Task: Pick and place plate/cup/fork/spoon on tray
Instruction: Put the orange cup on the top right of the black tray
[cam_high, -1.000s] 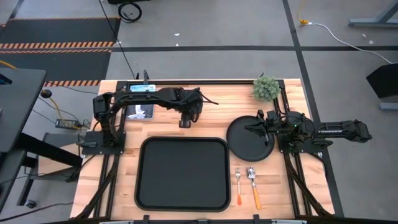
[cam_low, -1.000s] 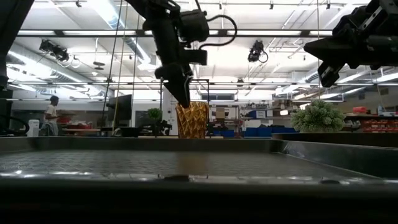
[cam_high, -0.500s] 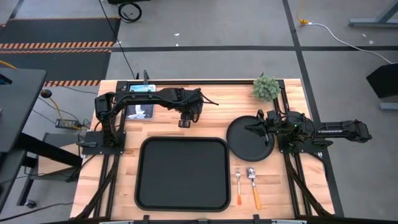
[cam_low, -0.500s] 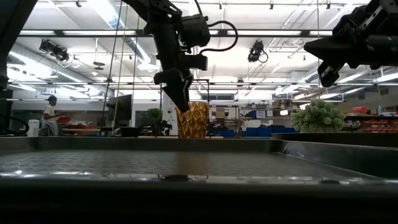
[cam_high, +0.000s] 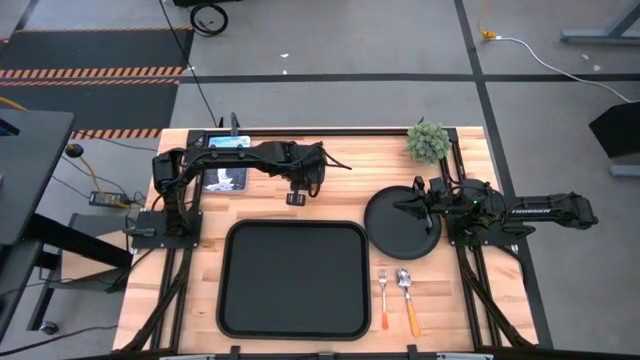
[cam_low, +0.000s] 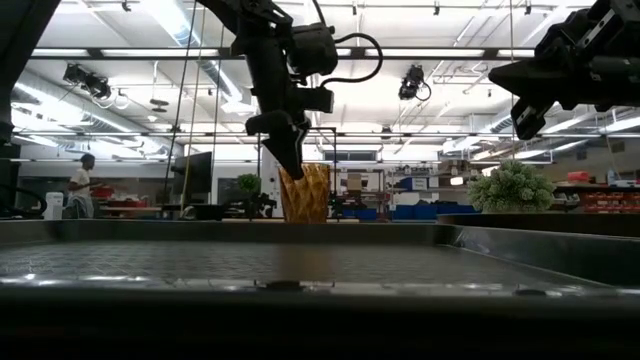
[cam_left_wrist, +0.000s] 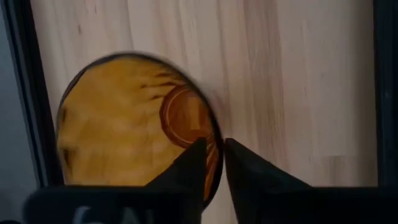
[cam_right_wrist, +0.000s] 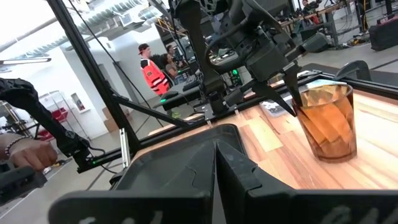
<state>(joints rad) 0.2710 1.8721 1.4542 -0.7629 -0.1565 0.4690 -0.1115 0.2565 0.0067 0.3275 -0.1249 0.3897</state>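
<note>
Dark jointed arms, looping black cables

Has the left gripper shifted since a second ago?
Yes. In the high view the left gripper has moved left and slightly back from the tray; in the low view it pinches the cup rim.

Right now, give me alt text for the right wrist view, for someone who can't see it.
The left gripper pinches the rim of the amber cup, which stands on the wooden table beyond the black tray. The right gripper's own dark fingers, shut, fill the foreground. A person in an orange vest stands in the workshop behind.
</note>
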